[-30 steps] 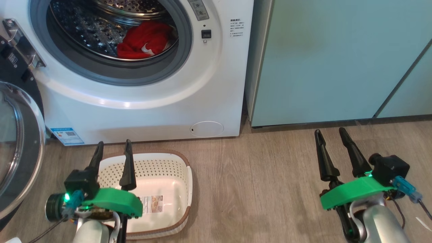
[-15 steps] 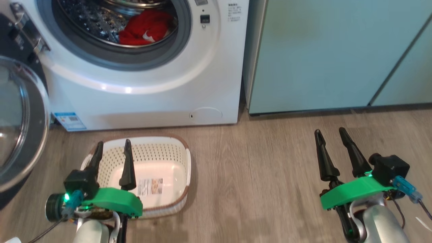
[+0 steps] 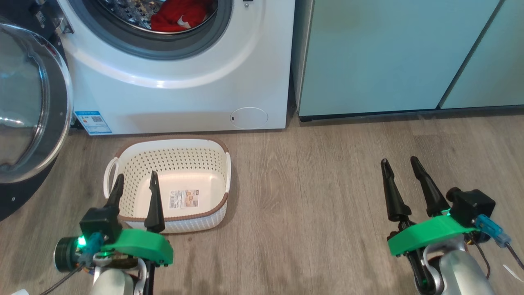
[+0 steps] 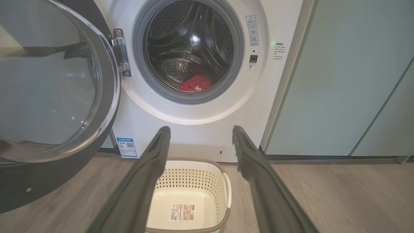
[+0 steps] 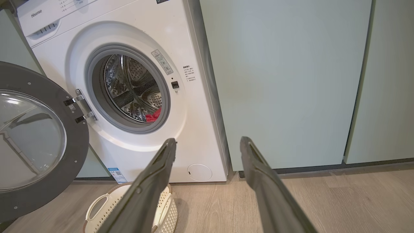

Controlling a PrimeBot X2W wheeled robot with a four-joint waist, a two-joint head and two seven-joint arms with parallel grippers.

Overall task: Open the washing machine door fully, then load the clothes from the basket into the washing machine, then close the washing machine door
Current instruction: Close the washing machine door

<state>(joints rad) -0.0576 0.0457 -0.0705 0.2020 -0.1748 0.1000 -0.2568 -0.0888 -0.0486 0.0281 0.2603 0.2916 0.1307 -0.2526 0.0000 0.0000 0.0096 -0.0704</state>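
**Status.** The washing machine [image 3: 184,94] stands with its drum exposed. The washing machine door [image 3: 28,102] is swung wide open at the left, on its hinge. The clothes [image 3: 177,18], a red bundle with a white patch, lie low in the drum, close behind the grey seal. The basket [image 3: 172,162] sits on the floor [image 3: 311,196] just in front of the machine and looks emptied, with a label sticker on its bottom.

**Grippers.** The left gripper [image 3: 136,176] hovers over the basket's near rim, jaws spread wide, holding nothing. The right gripper [image 3: 399,160] hangs above bare floor well to the right, equally wide and empty.

**Risks, as judged.**
1. Closing the door appears to be the step left. The bundle lies near the seal, so a trailing fold could be pinched and block the latch.
2. The basket and left arm sit near the door's swing path, so a careless sweep could strike either.
3. The glossy curved rim offers poor purchase, and a finger could slide off mid-push.

**Orientation.** The basket's long axis runs left to right, parallel to the machine's front, mouth upward. The door juts from its hinge toward the robot, inner glass bowl turned rightward.
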